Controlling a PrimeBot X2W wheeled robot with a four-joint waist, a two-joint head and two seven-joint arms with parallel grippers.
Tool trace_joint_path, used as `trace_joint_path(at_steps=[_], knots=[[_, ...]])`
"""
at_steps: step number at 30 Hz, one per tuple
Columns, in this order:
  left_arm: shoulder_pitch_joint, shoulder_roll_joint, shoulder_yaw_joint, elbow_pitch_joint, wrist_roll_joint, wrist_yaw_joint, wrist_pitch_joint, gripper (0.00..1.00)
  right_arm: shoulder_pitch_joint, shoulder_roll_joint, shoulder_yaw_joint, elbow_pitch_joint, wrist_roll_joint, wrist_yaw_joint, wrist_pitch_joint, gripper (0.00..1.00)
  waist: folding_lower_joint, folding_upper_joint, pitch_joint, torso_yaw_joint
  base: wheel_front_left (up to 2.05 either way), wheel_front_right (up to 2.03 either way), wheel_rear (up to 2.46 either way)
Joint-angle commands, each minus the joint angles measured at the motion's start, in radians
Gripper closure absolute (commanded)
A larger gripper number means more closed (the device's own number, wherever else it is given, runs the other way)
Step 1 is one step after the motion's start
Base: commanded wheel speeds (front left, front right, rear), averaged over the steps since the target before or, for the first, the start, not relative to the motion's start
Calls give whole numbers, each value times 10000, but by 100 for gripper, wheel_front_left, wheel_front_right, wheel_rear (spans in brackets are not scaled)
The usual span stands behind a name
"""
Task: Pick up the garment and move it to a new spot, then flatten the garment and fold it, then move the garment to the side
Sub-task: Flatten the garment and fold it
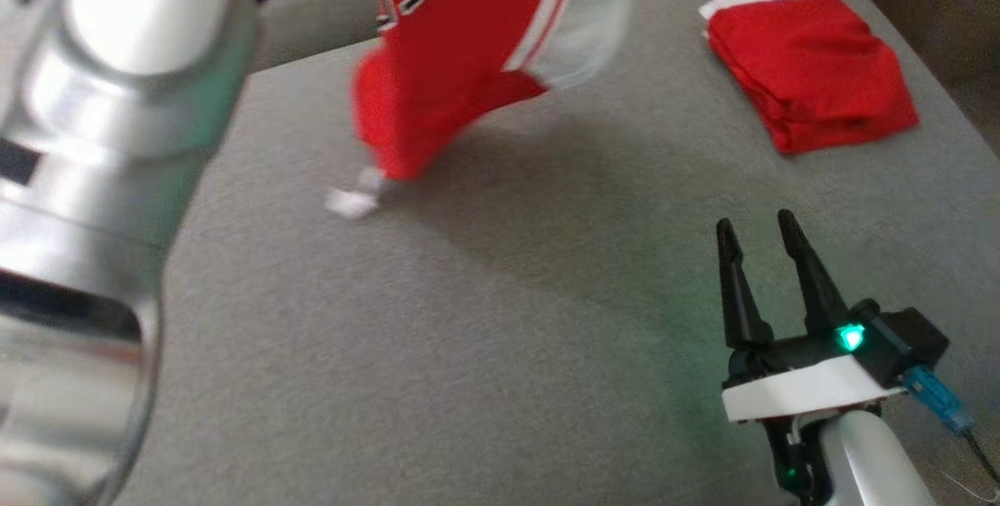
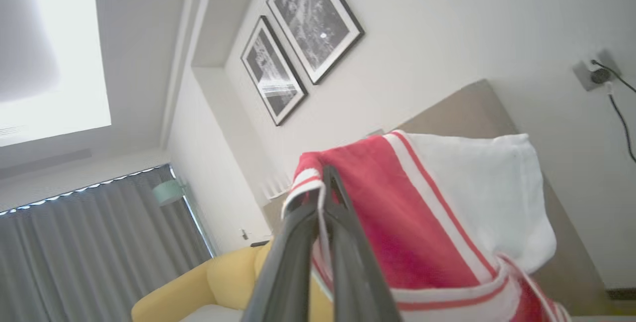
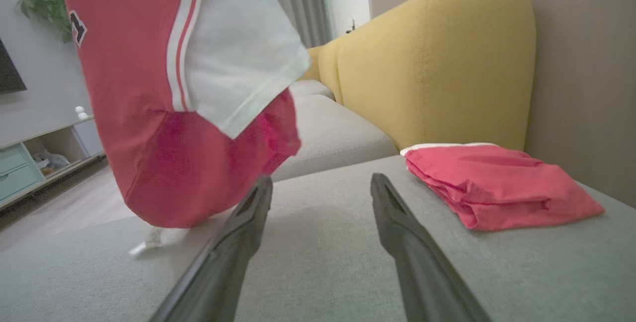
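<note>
The left gripper is clamping the red garment, lettered with a partial "C", hanging far left; the right gripper is standing open, near right.

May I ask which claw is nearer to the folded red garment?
Right. The right claw hovers open just in front of the folded red garment; the left claw is off to its left, clamping the hanging jersey.

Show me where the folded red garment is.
In the head view, the folded red garment lies on the grey cushion, far right, beyond the right gripper.
</note>
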Motion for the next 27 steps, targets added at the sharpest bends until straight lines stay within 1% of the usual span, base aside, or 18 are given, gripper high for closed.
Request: trace_joint_path(at_steps=[1, 4, 7, 10, 13, 14, 17, 19, 21, 24, 25, 26, 27], knots=[[-208, 651, 495, -406, -324, -13, 56, 100, -112, -41, 125, -394, -78, -7, -23, 0, 2, 0, -177, 419, 0, 0, 0], [623, 1103, 932, -950, -958, -19, 84, 100, 20, -41, -71, -457, -235, -7, -23, 0, 2, 0, -243, 969, 0, 0, 0], [2298, 1690, 1300, -1609, -1544, 131, 180, 100, 148, -41, -246, -482, -389, -7, -23, 0, 2, 0, -284, 1519, 0, 0, 0], [4639, 2194, 1577, -2307, -2136, 458, 225, 100, 270, -41, -430, -511, -535, -7, -23, 0, 2, 0, -251, 2059, 0, 0, 0], [7093, 2406, 1960, -2846, -2925, 836, 144, 100, 347, -41, -572, -518, -650, -7, -23, 0, 2, 0, -167, 2519, 0, 0, 0], [8521, 2491, 2173, -3062, -3291, 1101, 32, 100, 364, -41, -608, -509, -712, -7, -23, 0, 2, 0, -105, 2736, 0, 0, 0], [10203, 2378, 2354, -3255, -3684, 1399, -117, 100, 411, -41, -646, -502, -777, -7, -23, 0, 2, 0, -63, 3038, 0, 0, 0], [11025, 2174, 2437, -3379, -3928, 1511, -184, 100, 461, -41, -635, -475, -831, -7, -23, 0, 2, 0, -59, 3194, 0, 0, 0], [11663, 1920, 2500, -3547, -4221, 1519, -221, 100, 501, -41, -669, -457, -870, -7, -23, 0, 2, 0, -44, 3332, 0, 0, 0], [12137, 1760, 2483, -3719, -4394, 1518, -236, 100, 527, -41, -716, -455, -906, -7, -23, 0, 2, 0, -22, 3470, 0, 0, 0], [12294, 1747, 2485, -3796, -4355, 1617, -245, 100, 538, -41, -729, -451, -918, -7, -23, 0, 2, 0, -12, 3541, 0, 0, 0], [12394, 1786, 2503, -3868, -4216, 1781, -258, 73, 541, -41, -722, -443, -929, -7, -23, 0, 2, 0, -4, 3588, 0, 0, 0], [12443, 1834, 2528, -3956, -4007, 1999, -272, 41, 537, -41, -726, -441, -931, -7, -23, 0, 2, 0, 14, 3638, 0, 0, 0]])
